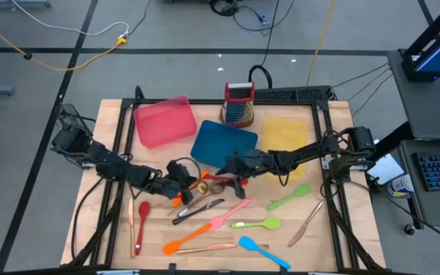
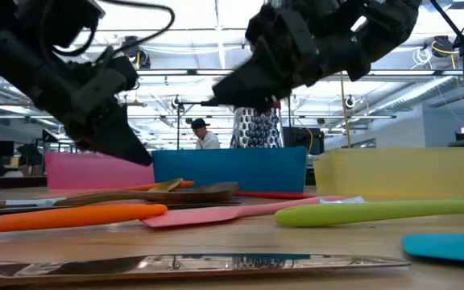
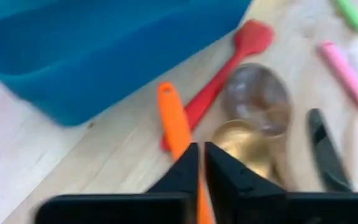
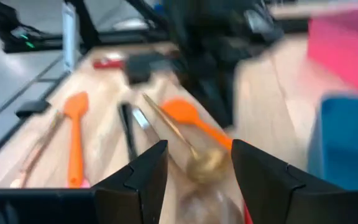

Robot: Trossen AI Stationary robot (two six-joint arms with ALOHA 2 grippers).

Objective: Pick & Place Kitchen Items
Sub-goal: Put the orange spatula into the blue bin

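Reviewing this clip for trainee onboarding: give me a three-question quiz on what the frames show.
1. True or false: the left gripper is shut on an orange utensil.
2. Which tray lies between the pink tray and the yellow tray? A) green B) blue C) white
3. Fill in: the right gripper has its fingers ____ above a gold-toned spoon.

Key: 1 false; 2 B, the blue tray; 3 open.
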